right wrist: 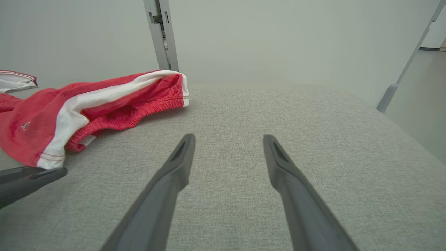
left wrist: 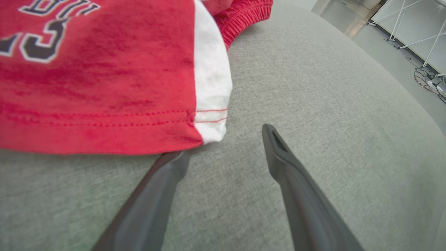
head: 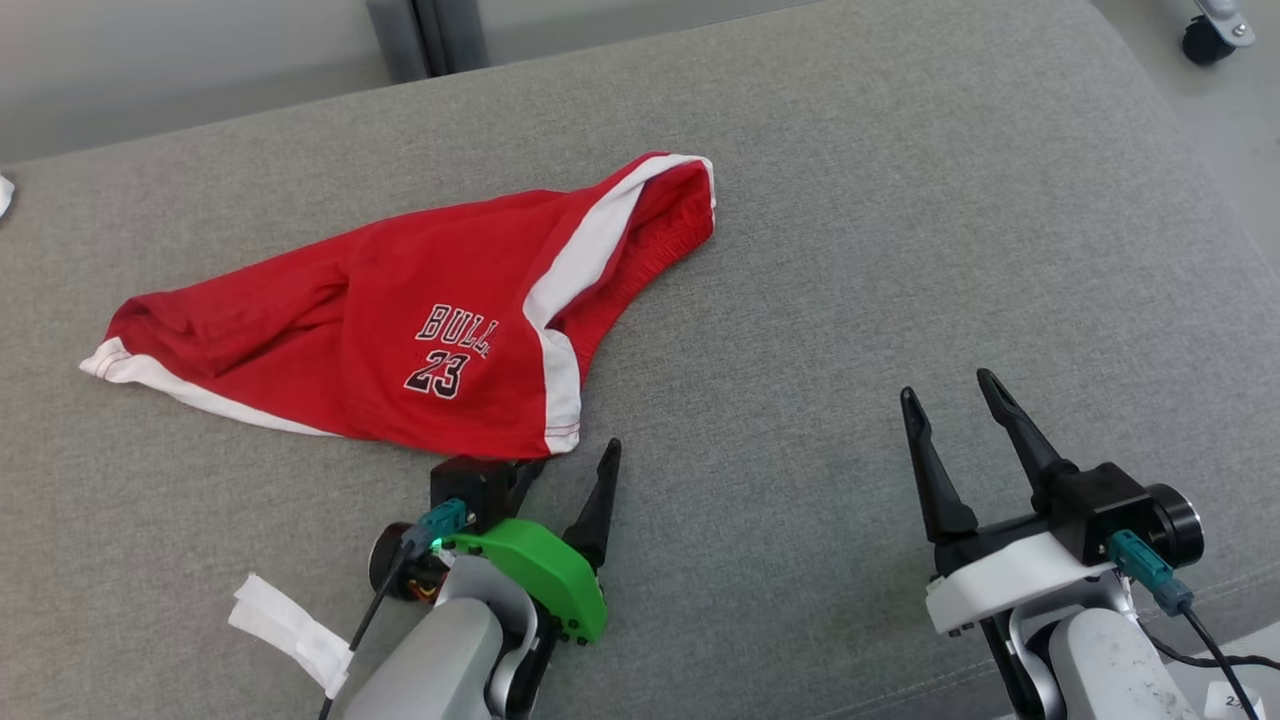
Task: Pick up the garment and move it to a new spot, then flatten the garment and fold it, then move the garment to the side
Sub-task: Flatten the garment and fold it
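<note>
The garment (head: 400, 330) is a pair of red shorts with white side stripes and a dark number print, lying crumpled on the grey padded surface (head: 900, 250). My left gripper (head: 572, 458) stands open at its near hem corner. In the left wrist view one finger's tip reaches the edge of the garment (left wrist: 104, 87) under the hem, while the other finger lies on bare fabric; the left gripper (left wrist: 224, 141) holds nothing. My right gripper (head: 947, 386) is open over bare surface, well to the right of the shorts. The right wrist view has the garment (right wrist: 41, 115) to the left of the right gripper (right wrist: 229, 136).
A grey post (head: 420, 40) rises behind the surface's far edge. A caster wheel (head: 1205, 35) stands on the floor at the far right. A white tag (head: 285, 620) hangs beside my left forearm. Cables (left wrist: 428, 80) lie on the floor beyond the surface's right edge.
</note>
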Motion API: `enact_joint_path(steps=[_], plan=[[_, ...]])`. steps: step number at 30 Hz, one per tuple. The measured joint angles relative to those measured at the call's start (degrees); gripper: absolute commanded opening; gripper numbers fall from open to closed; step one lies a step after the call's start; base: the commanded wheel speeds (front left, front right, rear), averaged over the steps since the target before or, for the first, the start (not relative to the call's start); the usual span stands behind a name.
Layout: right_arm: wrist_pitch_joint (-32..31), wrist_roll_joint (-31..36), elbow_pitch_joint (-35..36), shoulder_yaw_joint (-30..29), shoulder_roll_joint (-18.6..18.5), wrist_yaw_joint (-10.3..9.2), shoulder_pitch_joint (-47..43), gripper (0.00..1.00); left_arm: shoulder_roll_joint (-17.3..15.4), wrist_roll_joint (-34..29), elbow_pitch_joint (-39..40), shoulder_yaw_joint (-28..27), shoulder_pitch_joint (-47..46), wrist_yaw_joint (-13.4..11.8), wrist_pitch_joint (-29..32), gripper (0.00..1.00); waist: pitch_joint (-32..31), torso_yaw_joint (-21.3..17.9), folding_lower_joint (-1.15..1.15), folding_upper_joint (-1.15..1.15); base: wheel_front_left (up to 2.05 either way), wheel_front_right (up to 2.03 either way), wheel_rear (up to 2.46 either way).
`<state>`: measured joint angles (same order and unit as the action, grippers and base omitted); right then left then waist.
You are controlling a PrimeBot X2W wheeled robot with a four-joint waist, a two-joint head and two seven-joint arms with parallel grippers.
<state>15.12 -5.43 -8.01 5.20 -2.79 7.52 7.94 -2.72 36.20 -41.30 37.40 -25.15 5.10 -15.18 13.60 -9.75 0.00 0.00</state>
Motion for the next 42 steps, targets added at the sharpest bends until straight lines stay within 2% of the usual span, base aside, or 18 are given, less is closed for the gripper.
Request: enact_joint_path(steps=[10,16,17,18,19,20,21,26,31,38,42], plan=[[0.0,-0.2,0.1,-0.2,0.0,0.00,0.4,1.00,0.0,0.6,7.0,-2.8,0.8,-2.7,0.0,1.00,0.6,0.6,0.00,0.00,0.00,0.00,0.00],[0.0,-0.3,0.2,-0.1,0.0,0.00,0.7,1.00,0.0,3.6,8.2,-5.2,1.4,-3.0,0.0,1.00,0.9,0.7,0.00,0.00,0.00,0.00,0.00],[0.0,-0.3,0.2,-0.1,0.0,0.00,0.7,1.00,0.0,3.8,8.3,-5.6,1.4,-3.1,0.0,0.97,1.0,0.8,0.00,0.00,0.00,0.00,0.00],[0.0,-0.3,0.2,-0.1,0.0,0.00,0.7,1.00,0.0,3.9,8.5,-5.8,1.4,-3.1,0.0,0.54,1.0,0.8,0.00,0.00,0.00,0.00,0.00],[0.0,-0.3,0.2,-0.1,0.0,0.00,0.7,1.00,0.0,3.9,8.6,-6.1,1.5,-3.2,0.0,0.43,1.1,0.7,0.00,0.00,0.00,0.00,0.00],[0.0,-0.3,0.2,-0.1,0.0,0.00,0.7,1.00,0.0,3.8,8.8,-6.4,1.5,-3.3,0.0,0.16,1.1,0.7,0.00,0.00,0.00,0.00,0.00],[0.0,-0.3,0.2,-0.1,0.0,0.00,0.7,1.00,0.0,3.5,9.0,-6.7,1.5,-3.4,0.0,0.00,1.1,0.7,0.00,0.00,0.00,0.00,0.00],[0.0,-0.3,0.2,-0.9,0.0,0.00,0.7,1.00,0.0,0.3,11.2,-8.2,1.8,-3.3,0.0,0.00,0.7,1.2,0.00,0.00,0.00,0.00,0.00],[0.0,-0.2,0.1,-1.9,0.0,0.00,0.6,1.00,-0.1,-6.5,15.8,-10.6,3.6,-2.8,0.0,0.00,-0.2,2.8,0.00,0.00,0.00,0.00,0.00],[0.0,-0.6,-0.6,-1.3,0.0,0.00,-0.4,1.00,-3.6,-14.7,24.9,-12.2,4.9,-2.1,0.0,0.00,-2.8,4.8,0.00,0.00,0.00,0.00,0.00],[0.0,-0.8,-1.0,-1.1,0.0,0.00,-1.2,1.00,-5.4,-15.3,29.1,-13.1,6.5,-2.1,0.0,0.00,-4.7,5.5,0.00,0.00,0.00,0.00,0.00]])
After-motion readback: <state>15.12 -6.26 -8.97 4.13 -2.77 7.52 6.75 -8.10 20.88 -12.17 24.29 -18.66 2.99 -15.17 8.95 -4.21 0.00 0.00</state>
